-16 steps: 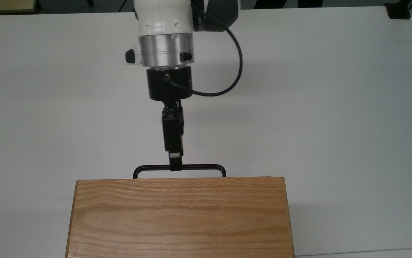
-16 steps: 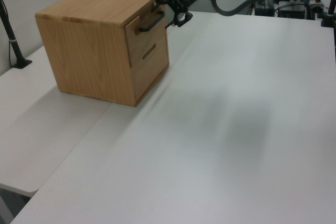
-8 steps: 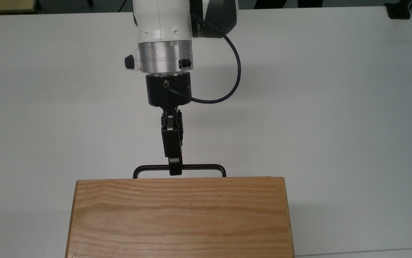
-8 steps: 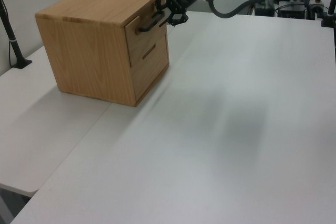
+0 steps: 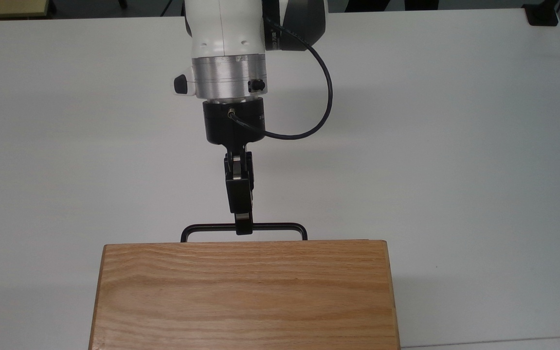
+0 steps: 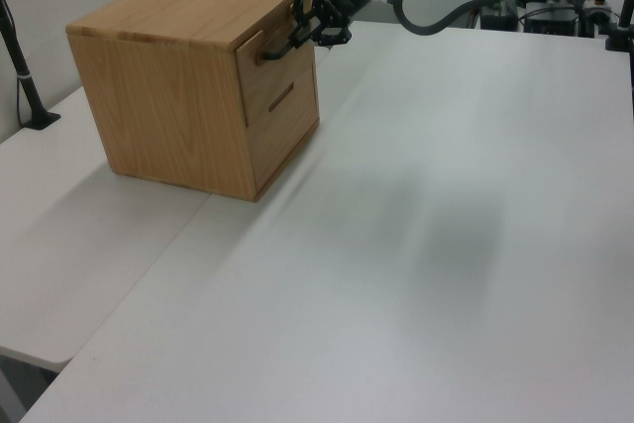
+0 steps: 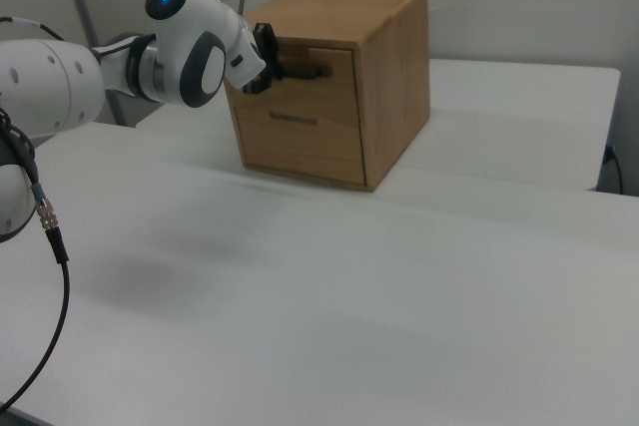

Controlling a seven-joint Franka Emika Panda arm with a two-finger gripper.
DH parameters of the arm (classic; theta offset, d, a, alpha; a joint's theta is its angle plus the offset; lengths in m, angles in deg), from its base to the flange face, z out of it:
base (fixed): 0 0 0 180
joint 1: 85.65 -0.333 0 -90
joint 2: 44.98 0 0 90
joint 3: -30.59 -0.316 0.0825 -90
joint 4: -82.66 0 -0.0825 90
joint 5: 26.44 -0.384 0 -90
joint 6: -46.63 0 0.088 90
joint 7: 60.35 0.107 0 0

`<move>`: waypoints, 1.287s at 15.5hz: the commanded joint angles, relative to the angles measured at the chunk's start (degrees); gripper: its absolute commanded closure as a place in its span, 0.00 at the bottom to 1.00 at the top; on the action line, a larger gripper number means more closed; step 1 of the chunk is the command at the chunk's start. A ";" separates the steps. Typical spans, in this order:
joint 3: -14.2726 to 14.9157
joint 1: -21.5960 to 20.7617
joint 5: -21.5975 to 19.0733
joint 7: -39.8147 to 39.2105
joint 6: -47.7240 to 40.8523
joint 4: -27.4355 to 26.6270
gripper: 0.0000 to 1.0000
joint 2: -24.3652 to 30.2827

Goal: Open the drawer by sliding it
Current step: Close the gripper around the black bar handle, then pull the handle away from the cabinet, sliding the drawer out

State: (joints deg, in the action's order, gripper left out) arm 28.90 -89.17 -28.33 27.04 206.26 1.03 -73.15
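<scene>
— Where does the drawer sit?

— The drawer (image 6: 273, 64) is the upper of two fronts in an oak-grain cabinet (image 6: 188, 76), at the far left of the white surface (image 6: 436, 225) in the left view. The front panel looks flush with the cabinet face; I see no gap around it. In the top view the cabinet top (image 5: 243, 294) covers the panel itself.

— Its appearance?

— An oak front panel with a thin black U-shaped bar handle (image 5: 280, 226) standing off it. In the top view the bar runs left to right just beyond the cabinet's far edge, its two legs bending back toward the wood. In the right view the handle (image 7: 305, 74) crosses the upper front, and a lower drawer (image 7: 305, 142) with a small slot pull sits beneath it.

— And the end effector?

— The end effector (image 5: 243, 227) meets the bar near its middle, slightly left of the picture's centre in the top view, the arm's white wrist (image 5: 226, 43) reaching in from the far side. Its black fingers (image 5: 243, 221) sit one above the other at the bar, and they are closing on it. A black cable (image 5: 321, 92) loops off the wrist to the top view's right.
</scene>
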 commanded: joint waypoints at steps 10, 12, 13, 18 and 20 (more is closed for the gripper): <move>0.11 -0.61 1.01 3.84 0.51 -12.66 0.94 9.70; 0.11 -0.78 1.01 3.84 0.51 -17.66 0.94 12.96; 0.11 -0.87 1.01 3.93 0.51 -19.86 0.95 14.63; 0.11 -0.70 0.92 5.94 0.16 -27.95 0.95 21.31; 0.11 -0.69 0.92 6.21 -0.10 -31.56 0.95 24.29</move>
State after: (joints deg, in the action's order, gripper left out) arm 28.89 -89.29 -28.32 30.23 206.26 -21.48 -55.78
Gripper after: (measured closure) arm 0.841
